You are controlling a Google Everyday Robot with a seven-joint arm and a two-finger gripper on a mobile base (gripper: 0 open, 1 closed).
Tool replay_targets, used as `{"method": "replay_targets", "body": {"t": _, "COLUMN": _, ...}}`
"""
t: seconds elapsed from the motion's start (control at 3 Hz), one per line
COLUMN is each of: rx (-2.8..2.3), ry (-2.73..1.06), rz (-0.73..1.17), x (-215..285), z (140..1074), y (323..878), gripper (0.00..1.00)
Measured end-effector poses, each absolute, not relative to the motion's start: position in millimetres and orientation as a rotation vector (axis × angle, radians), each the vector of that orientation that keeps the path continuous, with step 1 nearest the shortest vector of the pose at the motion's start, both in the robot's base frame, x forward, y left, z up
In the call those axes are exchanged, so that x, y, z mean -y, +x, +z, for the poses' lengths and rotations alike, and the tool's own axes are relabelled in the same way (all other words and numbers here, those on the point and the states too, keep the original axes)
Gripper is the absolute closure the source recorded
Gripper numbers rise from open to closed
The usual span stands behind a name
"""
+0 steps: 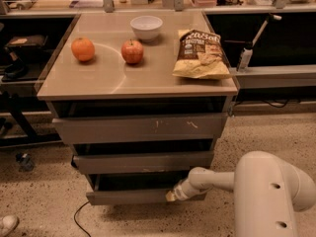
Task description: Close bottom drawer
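The bottom drawer (133, 196) is the lowest and narrowest of the cabinet's three grey-brown drawers. It stands pulled out a little, with a dark gap above its flat front. My gripper (171, 195) reaches in from the right on a white arm (212, 179). Its tip rests against the right part of that drawer's front. The middle drawer (143, 161) and the top drawer (140, 128), which has white scuff marks, also stand slightly out.
On the cabinet top (98, 80) lie an orange (82, 49), a red apple (132, 51), a white bowl (146, 26) and a chip bag (200, 54). A cable (79, 220) runs on the speckled floor at lower left. Dark shelving stands to the left.
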State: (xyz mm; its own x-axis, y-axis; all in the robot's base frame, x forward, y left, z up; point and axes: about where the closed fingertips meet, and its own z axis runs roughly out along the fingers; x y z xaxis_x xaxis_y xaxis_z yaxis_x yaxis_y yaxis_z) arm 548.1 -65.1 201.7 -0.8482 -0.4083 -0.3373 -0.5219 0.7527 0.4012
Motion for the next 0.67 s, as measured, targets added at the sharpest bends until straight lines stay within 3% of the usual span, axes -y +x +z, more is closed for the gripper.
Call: {"method": "replay_targets", "body": {"t": 0.67, "rx": -2.723, "ry": -0.734, "rz": 0.724, "x": 65.0, "z": 201.7, "y": 548.1, "gripper": 0.58}}
